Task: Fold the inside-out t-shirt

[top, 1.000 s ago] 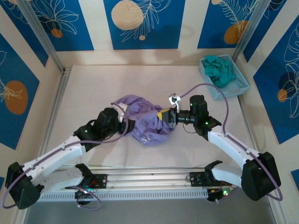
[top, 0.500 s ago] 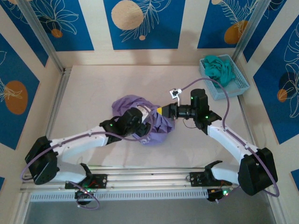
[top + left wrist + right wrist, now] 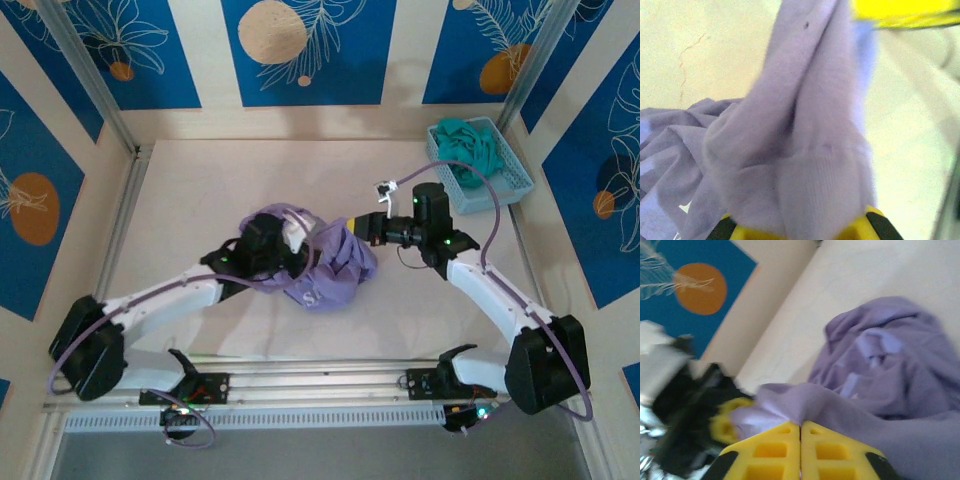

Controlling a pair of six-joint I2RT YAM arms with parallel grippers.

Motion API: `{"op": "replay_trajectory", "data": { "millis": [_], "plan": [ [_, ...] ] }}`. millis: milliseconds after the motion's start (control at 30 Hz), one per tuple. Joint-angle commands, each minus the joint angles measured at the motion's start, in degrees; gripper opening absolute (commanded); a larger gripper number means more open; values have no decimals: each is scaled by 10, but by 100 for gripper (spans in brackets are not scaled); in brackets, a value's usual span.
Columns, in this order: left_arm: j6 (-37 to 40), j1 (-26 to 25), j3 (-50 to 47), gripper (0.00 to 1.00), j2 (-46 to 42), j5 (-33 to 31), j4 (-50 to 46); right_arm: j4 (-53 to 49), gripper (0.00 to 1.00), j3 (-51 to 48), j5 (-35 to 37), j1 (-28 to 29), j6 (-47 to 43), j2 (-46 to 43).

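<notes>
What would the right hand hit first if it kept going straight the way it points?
The shirt: the right hand seems shut on a fold of it. Past that, probably the left hand, though depth is unclear.

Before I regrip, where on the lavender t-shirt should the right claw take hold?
Probably the t-shirt's near edge by the white print, coming in from the right, low along the table. That edge seems to lie flat and free, while the rest is bunched between the left claw and right claw, both shut on it.
</notes>
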Motion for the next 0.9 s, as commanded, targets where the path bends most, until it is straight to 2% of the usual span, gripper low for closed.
{"op": "replay_trajectory", "data": {
  "millis": [0,100,200,433,533,767,867],
  "plan": [
    [-34,37,-30,0,-55,137,60,-82,18,31,108,17,-75,15],
    [-51,58,-44,0,-73,156,73,-111,29,30,132,36,-125,-3],
    [-53,72,-46,0,-77,169,71,-100,40,-11,146,67,-158,-51],
    [-54,82,-40,0,-73,172,68,12,50,-131,143,126,-145,-141],
    [-55,83,-39,0,-74,173,66,63,51,-150,142,142,-117,-117],
    [-55,83,-40,0,-76,174,64,109,48,-120,176,174,-98,-43],
    [-55,84,-42,0,-79,173,65,126,40,-113,200,173,-82,-30]
  ]
}}
